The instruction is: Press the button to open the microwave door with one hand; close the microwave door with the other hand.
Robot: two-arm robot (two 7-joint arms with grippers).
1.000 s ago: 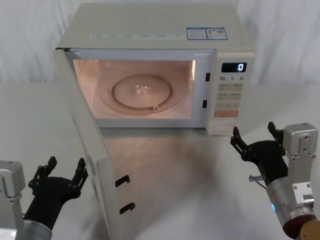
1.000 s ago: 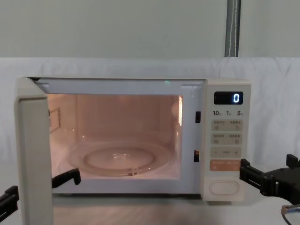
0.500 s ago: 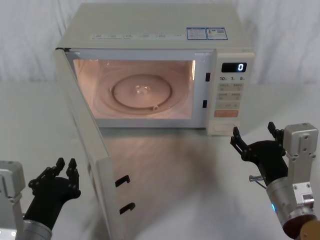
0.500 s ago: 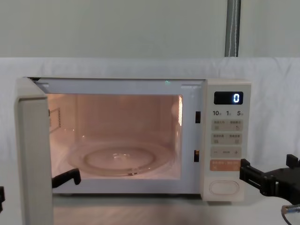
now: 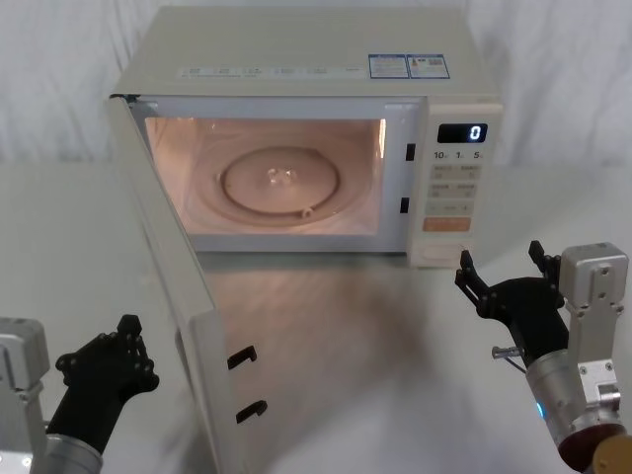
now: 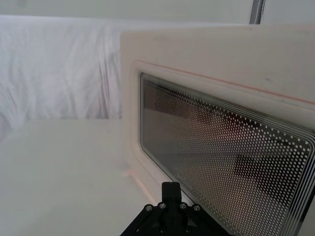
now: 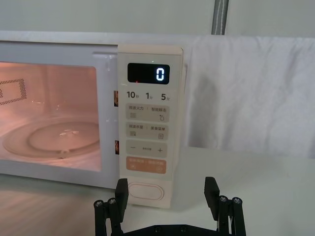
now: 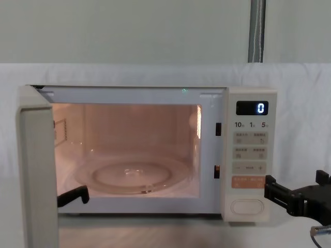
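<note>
The microwave door (image 5: 173, 286) stands swung wide open; the left gripper (image 5: 126, 334), fingers closed together, sits just outside it, while the right gripper (image 5: 501, 269) waits spread open before the button (image 7: 145, 191)

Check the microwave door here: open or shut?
Open. The microwave door is swung out on its left hinge, exposing the lit cavity and glass turntable; its latch hooks hang free.

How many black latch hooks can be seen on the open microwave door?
2. Both sit on the inner edge of the microwave door in the head view: the upper hook, the lower hook just beneath it.
</note>
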